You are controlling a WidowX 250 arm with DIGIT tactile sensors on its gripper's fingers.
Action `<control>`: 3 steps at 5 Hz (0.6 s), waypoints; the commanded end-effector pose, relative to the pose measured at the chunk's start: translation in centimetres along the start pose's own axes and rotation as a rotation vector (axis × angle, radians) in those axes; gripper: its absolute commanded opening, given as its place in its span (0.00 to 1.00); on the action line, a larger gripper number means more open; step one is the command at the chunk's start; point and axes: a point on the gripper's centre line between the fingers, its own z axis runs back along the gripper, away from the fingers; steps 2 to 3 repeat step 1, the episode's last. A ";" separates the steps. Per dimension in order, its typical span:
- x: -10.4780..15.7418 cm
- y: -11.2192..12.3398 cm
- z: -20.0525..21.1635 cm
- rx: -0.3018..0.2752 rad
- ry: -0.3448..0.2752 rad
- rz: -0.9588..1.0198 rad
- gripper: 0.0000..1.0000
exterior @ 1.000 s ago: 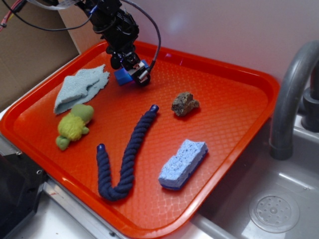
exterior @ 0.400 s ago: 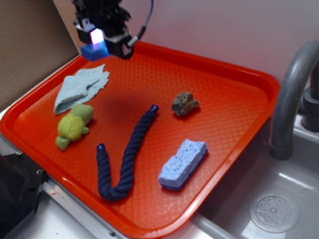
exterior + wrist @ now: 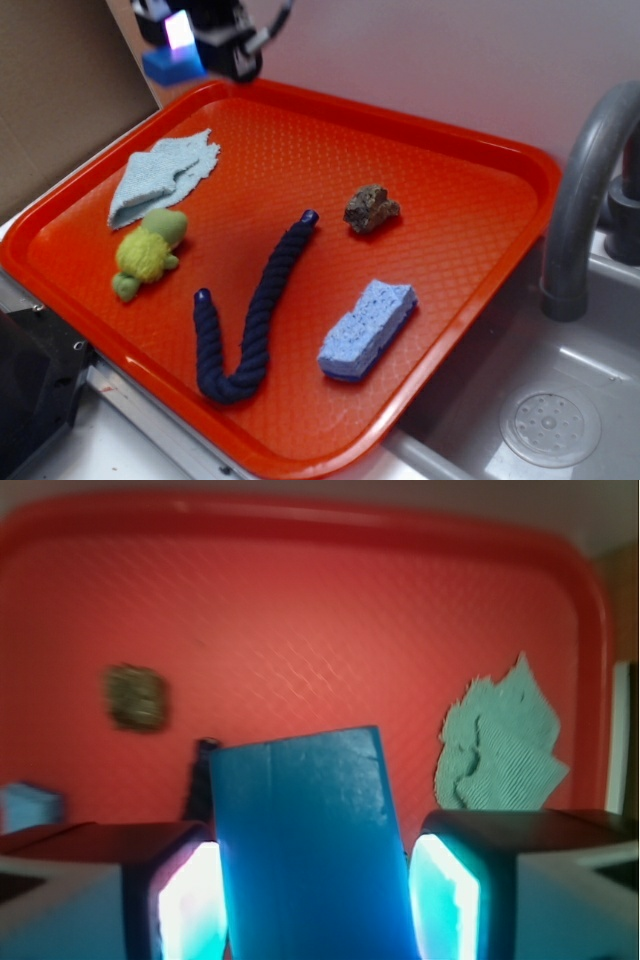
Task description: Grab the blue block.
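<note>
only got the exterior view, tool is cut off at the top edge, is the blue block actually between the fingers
Observer: Yes. The wrist view shows the blue block upright between both fingers.
Operator: is it sitting square
Observer: Slightly tilted, its top leaning away from the cloth side.
Operator: anything under it
Observer: Only bare tray; the rock lies off to the other side.

Blue block (image 3: 310, 845): smooth, solid, bright-blue rectangular bar with sharp edges. It is clamped between the two pads of the end effector (image 3: 195, 45), slightly tilted, and held in the air above the far-left corner of the orange tray (image 3: 450, 180), not touching it.
</note>
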 end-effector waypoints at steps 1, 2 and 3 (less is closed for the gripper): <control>3.0 0.8 2.9 0.029 -0.166 0.132 0.00; 3.0 0.8 2.9 0.029 -0.166 0.132 0.00; 3.0 0.8 2.9 0.029 -0.166 0.132 0.00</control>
